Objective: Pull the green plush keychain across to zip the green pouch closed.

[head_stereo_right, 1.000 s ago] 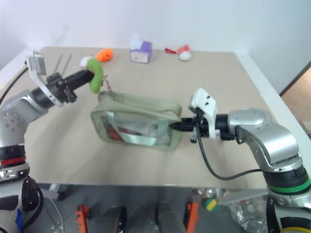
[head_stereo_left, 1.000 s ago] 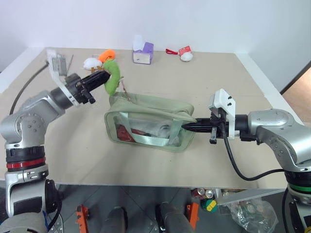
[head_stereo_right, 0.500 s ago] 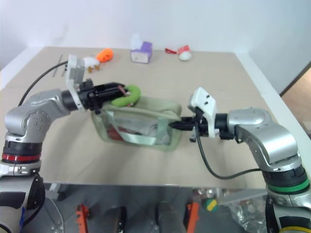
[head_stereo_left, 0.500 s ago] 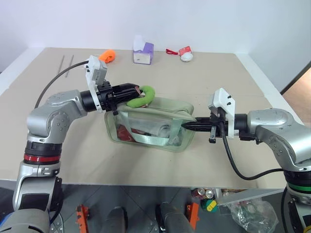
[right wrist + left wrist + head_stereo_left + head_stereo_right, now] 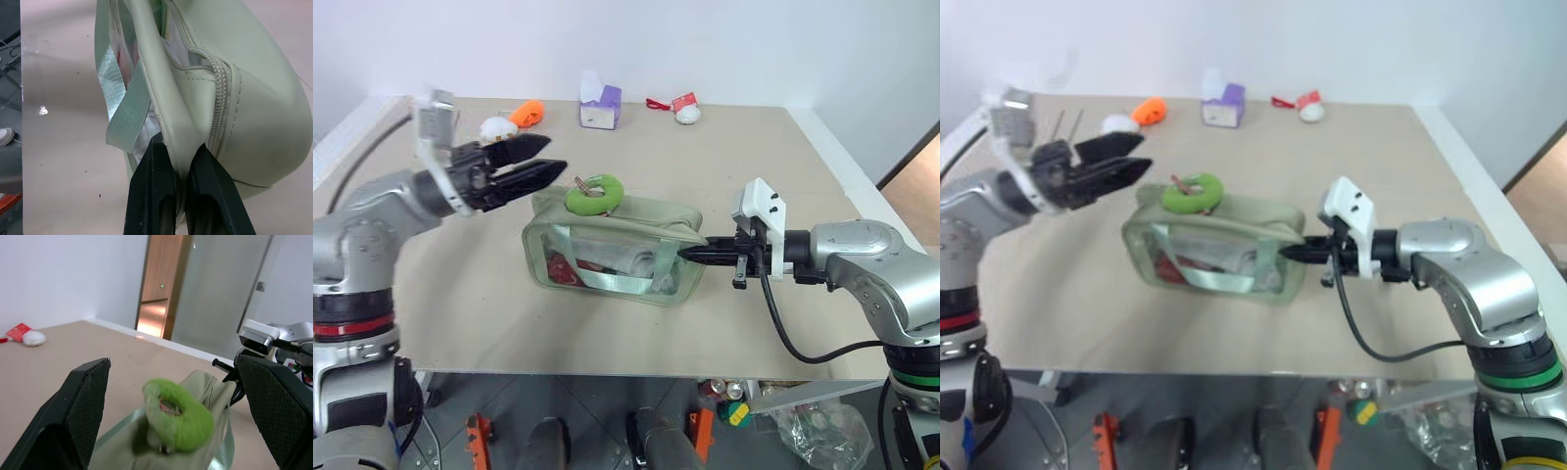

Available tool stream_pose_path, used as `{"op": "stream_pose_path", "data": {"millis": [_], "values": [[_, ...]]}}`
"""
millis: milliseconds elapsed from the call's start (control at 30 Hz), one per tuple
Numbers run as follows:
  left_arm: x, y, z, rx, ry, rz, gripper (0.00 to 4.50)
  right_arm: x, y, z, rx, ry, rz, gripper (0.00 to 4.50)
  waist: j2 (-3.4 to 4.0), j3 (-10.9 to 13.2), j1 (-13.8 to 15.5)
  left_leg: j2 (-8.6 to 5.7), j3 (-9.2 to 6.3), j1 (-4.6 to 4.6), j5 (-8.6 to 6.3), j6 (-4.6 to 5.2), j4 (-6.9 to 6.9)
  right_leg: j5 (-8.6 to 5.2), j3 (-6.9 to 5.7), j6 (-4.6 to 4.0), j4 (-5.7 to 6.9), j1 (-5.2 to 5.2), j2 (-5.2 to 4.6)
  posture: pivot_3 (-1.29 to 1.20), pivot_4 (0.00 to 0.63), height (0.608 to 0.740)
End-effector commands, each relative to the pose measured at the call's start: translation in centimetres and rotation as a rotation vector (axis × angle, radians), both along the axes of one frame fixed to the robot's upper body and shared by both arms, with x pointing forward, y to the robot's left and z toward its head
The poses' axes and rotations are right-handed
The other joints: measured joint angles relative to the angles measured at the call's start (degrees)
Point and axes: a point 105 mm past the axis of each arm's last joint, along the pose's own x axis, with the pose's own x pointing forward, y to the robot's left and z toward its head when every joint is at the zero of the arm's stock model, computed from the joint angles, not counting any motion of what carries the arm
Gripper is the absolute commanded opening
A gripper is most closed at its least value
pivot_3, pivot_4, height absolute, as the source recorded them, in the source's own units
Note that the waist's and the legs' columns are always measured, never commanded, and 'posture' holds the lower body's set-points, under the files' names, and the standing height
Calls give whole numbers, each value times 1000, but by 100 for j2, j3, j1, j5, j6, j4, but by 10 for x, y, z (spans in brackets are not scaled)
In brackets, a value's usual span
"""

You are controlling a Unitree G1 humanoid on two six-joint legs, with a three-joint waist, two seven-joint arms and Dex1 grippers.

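The green pouch [image 5: 646,217] lies on the table with red and white contents behind its clear front. The green plush keychain [image 5: 578,202] rests free on the pouch's top near its left end, also seen in the left wrist view [image 5: 188,423]. My left gripper [image 5: 556,154] hovers open just left of the keychain, holding nothing, its fingers [image 5: 83,406] spread wide. At the pouch's right end my right gripper [image 5: 690,255] is shut on the fabric. The right wrist view shows its fingers [image 5: 151,191] pinching the pouch [image 5: 264,112] beside the zip.
At the back of the table are an orange plush toy [image 5: 530,111], a white object [image 5: 496,127], a purple-and-white box [image 5: 602,106] and a red-and-white item [image 5: 686,108]. The table's front edge [image 5: 607,372] runs close below the pouch.
My left gripper carried the keychain rightward over the pouch, then opened, let it go and drew back to the left. The keychain now lies on the pouch. The right gripper stayed put.
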Motion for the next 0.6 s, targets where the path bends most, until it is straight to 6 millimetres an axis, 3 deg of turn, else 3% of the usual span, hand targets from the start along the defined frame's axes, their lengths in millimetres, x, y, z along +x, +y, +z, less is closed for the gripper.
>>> {"op": "stream_pose_path", "data": {"millis": [33, 233, 467, 600], "values": [[-19, 11, -14, 54, 29, -21, 4229, -4, 7, 5, -4, -26, 37, 0, 0, 0, -17, 0, 0, 0, 0, 0, 0, 0, 0, -1, 0, 0, 0, 0, 150, 740], [-22, 17, -57, 168, 145, -1, 4229, -3, 7, 6, -8, -28, 41, 0, -1, 0, -19, 1, -2, -1, 0, 0, 0, -9, -5, -16, 0, -1, -1, 0, 150, 740], [-13, 10, -67, 154, 173, -10, 4229, -4, 6, 6, -9, -27, 38, 0, -1, 0, -21, 1, 1, 0, 0, 0, 0, -11, -3, -21, 0, -1, -1, 0, 150, 740], [-8, 6, -71, 143, 174, -17, 3286, -5, 4, 6, -12, -26, 28, 0, -1, 0, -21, 2, 1, -1, 0, 0, -3, -3, -2, -8, 0, -3, 0, 0, 150, 740]]}}
